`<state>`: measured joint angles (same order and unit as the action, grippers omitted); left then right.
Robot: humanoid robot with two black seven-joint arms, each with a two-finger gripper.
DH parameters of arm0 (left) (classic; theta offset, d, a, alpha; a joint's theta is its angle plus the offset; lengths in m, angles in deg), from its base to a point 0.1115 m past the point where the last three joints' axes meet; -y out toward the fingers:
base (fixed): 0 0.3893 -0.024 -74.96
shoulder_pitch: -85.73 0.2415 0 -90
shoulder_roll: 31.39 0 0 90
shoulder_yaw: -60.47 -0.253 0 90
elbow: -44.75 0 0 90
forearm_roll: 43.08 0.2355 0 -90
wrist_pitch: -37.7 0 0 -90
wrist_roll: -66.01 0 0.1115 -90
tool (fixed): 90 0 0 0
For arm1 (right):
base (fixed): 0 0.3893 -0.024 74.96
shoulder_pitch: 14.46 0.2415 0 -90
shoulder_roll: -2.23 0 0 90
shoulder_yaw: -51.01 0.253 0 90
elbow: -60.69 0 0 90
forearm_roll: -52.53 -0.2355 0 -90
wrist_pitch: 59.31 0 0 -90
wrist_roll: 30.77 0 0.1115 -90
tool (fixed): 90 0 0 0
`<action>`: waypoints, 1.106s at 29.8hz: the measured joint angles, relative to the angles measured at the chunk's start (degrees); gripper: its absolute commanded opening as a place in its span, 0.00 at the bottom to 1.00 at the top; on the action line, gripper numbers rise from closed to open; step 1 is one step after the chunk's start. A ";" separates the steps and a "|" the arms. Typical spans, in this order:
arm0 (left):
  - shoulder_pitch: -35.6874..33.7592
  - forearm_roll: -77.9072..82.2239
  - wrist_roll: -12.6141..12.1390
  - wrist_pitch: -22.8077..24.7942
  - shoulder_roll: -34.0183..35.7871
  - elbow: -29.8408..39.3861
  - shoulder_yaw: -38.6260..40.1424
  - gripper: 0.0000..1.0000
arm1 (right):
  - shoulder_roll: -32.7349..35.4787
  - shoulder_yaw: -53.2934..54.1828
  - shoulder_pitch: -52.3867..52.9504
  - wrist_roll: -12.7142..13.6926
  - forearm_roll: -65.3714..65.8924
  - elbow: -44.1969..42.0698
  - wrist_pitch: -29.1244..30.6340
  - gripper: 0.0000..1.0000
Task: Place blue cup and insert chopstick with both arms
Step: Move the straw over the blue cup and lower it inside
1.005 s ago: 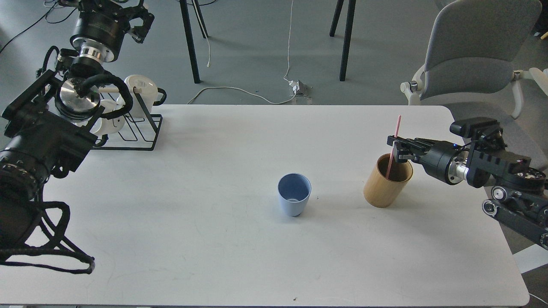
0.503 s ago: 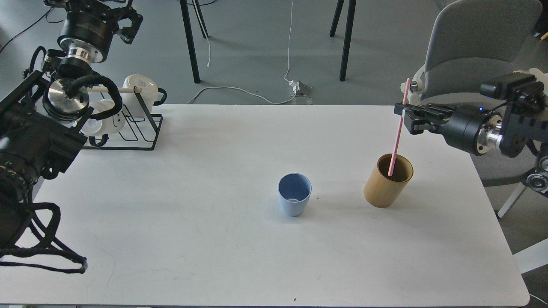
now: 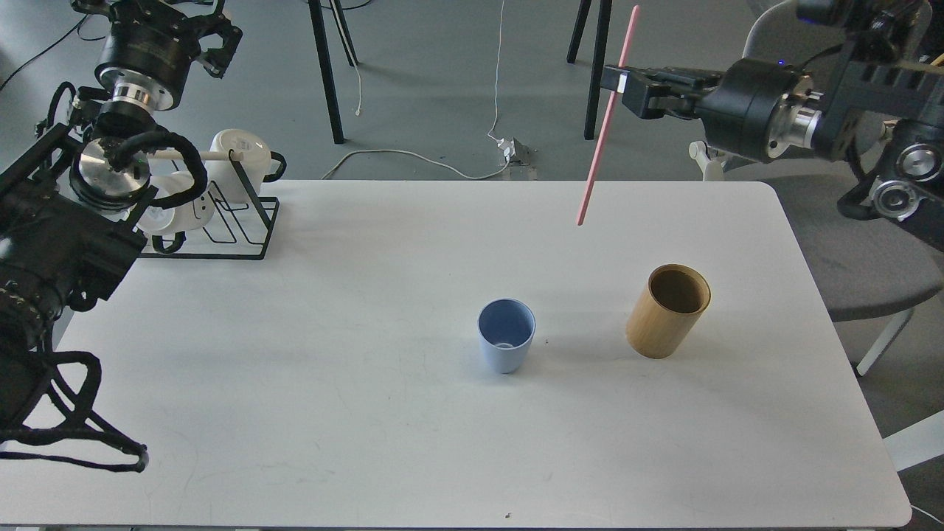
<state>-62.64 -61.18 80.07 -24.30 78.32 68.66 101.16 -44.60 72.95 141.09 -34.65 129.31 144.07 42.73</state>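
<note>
The blue cup [image 3: 506, 344] stands upright and empty on the white table [image 3: 369, 413], near its middle. The pink chopstick [image 3: 601, 147] hangs almost upright in the air, clear of the table, its lower tip above the far right part. My right gripper [image 3: 618, 80] is shut on the chopstick's upper part, high up and beyond the bamboo cylinder [image 3: 667, 310]. My left gripper [image 3: 217, 22] is raised at the far left above the mug rack; its fingers look spread and hold nothing.
A tan bamboo cylinder holder stands empty right of the blue cup. A black wire rack [image 3: 236, 221] with white mugs [image 3: 240, 164] sits at the table's far left corner. A grey chair [image 3: 833, 243] stands past the right edge.
My right gripper has lifted the pink chopstick up out of the bamboo cylinder and moved it left and away. The left arm drew back slightly. The blue cup has not moved.
</note>
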 measured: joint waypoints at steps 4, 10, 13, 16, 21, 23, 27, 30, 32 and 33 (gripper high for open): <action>0.01 0.03 0.09 0.00 -0.10 -0.01 -0.02 1.00 | -7.62 -0.65 -4.03 0.08 -0.10 -3.64 0.02 0.00; 0.01 0.03 0.42 0.00 -0.12 -0.01 -0.01 1.00 | -14.72 -3.71 -6.97 0.11 0.60 -8.22 0.09 0.01; 0.01 0.03 0.44 0.00 -0.12 -0.01 0.00 1.00 | -15.90 -4.51 -7.15 0.11 0.68 -10.07 0.09 0.00; 0.01 0.03 0.44 0.00 -0.12 -0.01 0.01 1.00 | -16.08 -4.82 -7.32 0.08 1.01 -11.22 0.09 0.00; 0.08 0.03 0.45 0.00 -0.12 0.00 0.01 1.00 | -17.09 -4.90 -7.98 0.01 2.44 -12.52 0.09 0.01; 0.10 0.06 0.49 0.00 -0.12 0.00 0.00 1.00 | -17.81 -4.90 -8.12 0.00 2.54 -13.02 0.09 0.01; 0.11 0.08 0.52 0.00 -0.12 0.00 0.01 1.00 | -18.69 -4.97 -8.81 0.00 2.63 -13.74 0.09 0.01; 0.35 0.08 0.52 0.00 -0.12 0.00 0.01 1.00 | -19.15 -5.06 -9.31 0.00 2.66 -14.10 0.09 0.06; 0.48 0.08 0.54 0.00 -0.12 0.00 0.01 1.00 | -19.60 -5.73 -9.36 0.00 2.71 -14.64 0.09 0.08; 0.51 0.08 0.56 0.00 -0.12 0.00 0.01 1.00 | -19.83 -6.14 -9.38 0.00 2.71 -14.84 0.09 0.08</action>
<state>-62.14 -61.10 80.63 -24.31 78.20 68.66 101.17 -64.43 66.82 131.71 -34.65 132.01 129.23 42.82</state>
